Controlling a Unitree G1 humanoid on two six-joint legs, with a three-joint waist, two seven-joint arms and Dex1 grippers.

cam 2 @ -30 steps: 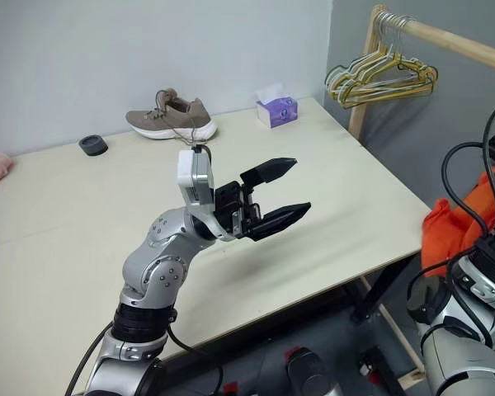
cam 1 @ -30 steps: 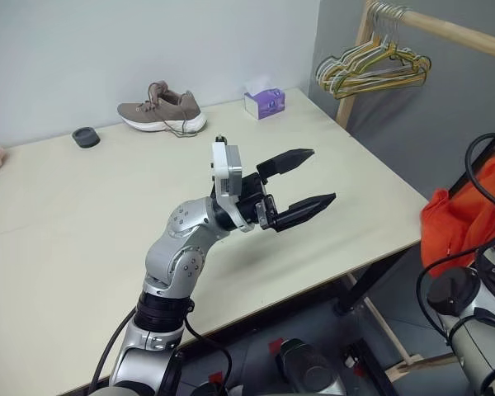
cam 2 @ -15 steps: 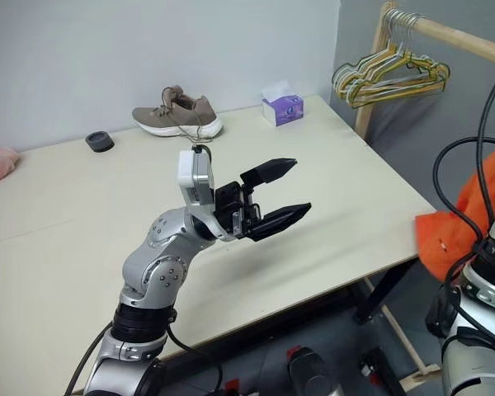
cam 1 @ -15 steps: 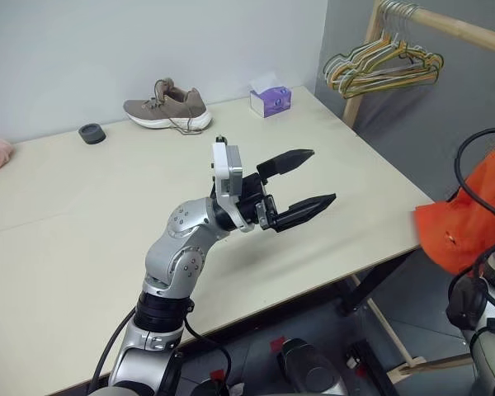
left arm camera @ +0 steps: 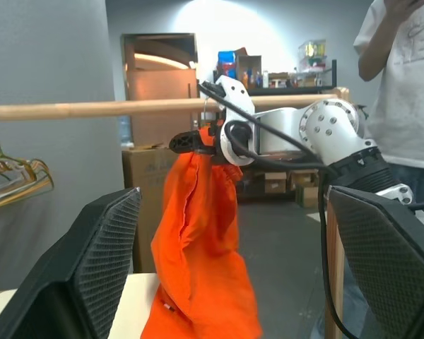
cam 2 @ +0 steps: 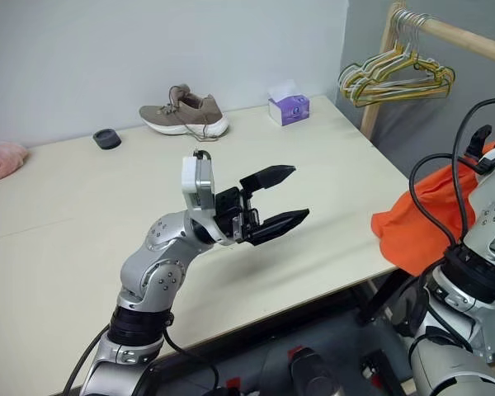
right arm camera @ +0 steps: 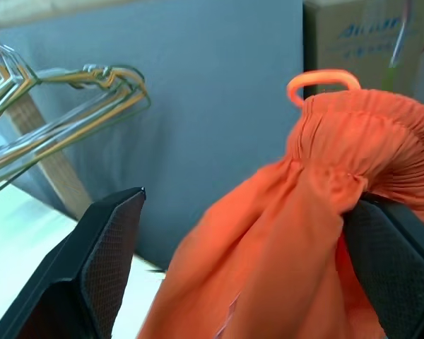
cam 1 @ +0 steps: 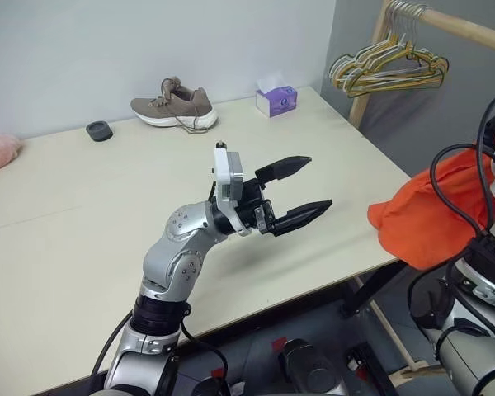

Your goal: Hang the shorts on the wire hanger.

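The bright orange shorts (cam 1: pixel 425 219) hang by their gathered waistband (right arm camera: pixel 353 127) from my right gripper (right arm camera: pixel 247 201), just off the table's right edge. That gripper is open. The fabric is draped over one finger, and the other finger (right arm camera: pixel 106 261) stands clear of it. In the left wrist view the shorts (left arm camera: pixel 198 247) dangle under the right gripper (left arm camera: pixel 198 141), below the wooden rail. My left gripper (cam 1: pixel 320 181) is open and empty, held above the middle of the table and pointing right toward the shorts. The wire hanger is on the wooden rail.
On the pale table (cam 1: pixel 82 214) a brown shoe (cam 1: pixel 173 103), a purple tissue box (cam 1: pixel 276 101), a small black disc (cam 1: pixel 99 130) and a pink cloth (cam 1: pixel 0 153) lie along the far edge. A wooden rail (cam 1: pixel 458 26) carries a bunch of coloured hangers (cam 1: pixel 388 70). A person (left arm camera: pixel 403 92) stands beyond.
My right arm has carried the shorts leftward, up to the table's right edge. The view has swung slightly. The left arm has kept still and open.
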